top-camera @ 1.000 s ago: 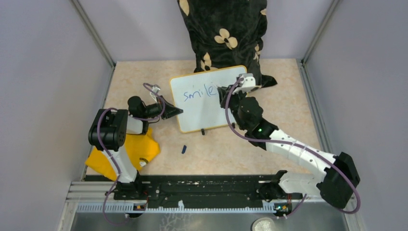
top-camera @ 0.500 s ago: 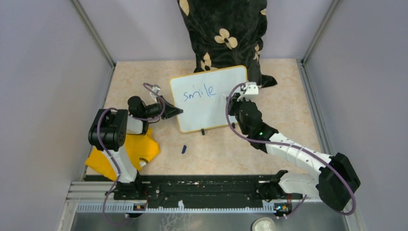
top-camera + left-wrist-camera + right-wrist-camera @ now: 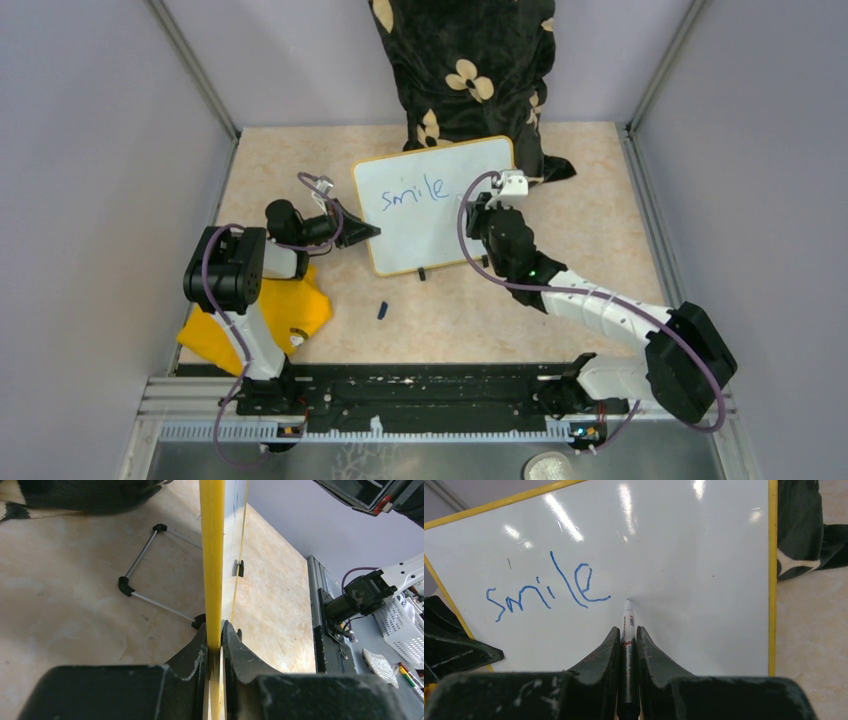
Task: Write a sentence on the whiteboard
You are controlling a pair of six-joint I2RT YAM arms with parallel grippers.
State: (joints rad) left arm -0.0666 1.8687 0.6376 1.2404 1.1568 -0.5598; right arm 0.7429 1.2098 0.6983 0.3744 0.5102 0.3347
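Pinching the yellow rim of the whiteboard (image 3: 430,225) at its left edge, the left claw (image 3: 215,628) is closing narrowly on it, one finger on each face. From the left wrist the board is showing almost edge-on, so its writing face is only a narrow slanted strip there. A thin wire frame (image 3: 150,577) with black corner pieces is showing on the table just beside the rim, and part of it is passing out of sight behind the rim. The board is sitting at the middle of the table (image 3: 590,190), toward the far side and turned slightly. Its far right corner is lying next to a black flowered cloth (image 3: 465,70) whose top is cut off by the picture edge. The right claw (image 3: 627,630) is gripping a marker (image 3: 627,622) between nearly closed fingers. The rear of the marker is hidden between them. The tip is pointing at the white surface just right of and below the last letter, and whether it is actually touching cannot be settled from the glare. The sentence (image 3: 546,590) is reading only "smile" in blue, on the upper left part of the board. From above, the right arm is covering the board's right-hand part, and two small black feet are showing at the near edge. A yellow cloth (image 3: 300,310) is lying half hidden under the left arm, and a small dark blue piece (image 3: 382,310) beside it is too small to identify.
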